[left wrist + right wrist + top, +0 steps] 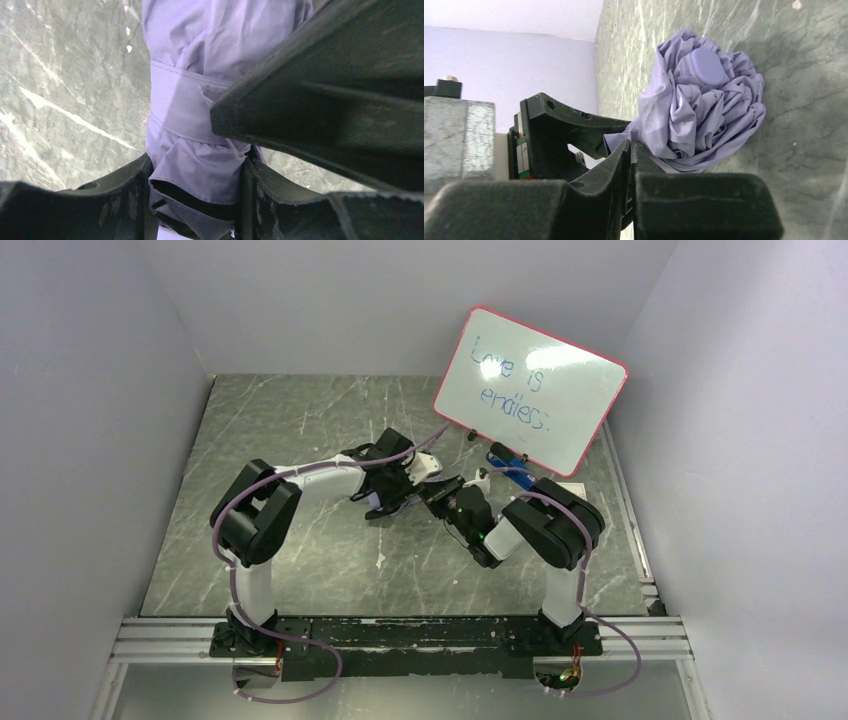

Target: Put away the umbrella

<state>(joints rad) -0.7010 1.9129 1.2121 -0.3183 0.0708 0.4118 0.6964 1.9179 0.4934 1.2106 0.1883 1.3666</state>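
My left pincer (195,175) clasps the umbrella (200,100) across its bundle, over the counter (300,420) just near-left of the whiteboard (530,390) — its long axis points at my right pincer (631,155), apparently clenched on a fabric flap.

White arms (325,480), black joints (255,520), black hands (631,150), purple cables (300,470)

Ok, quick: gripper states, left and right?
Left gripper: closed on the umbrella.
Right gripper: closed, at the umbrella's fabric; whether it pinches any cannot be told.
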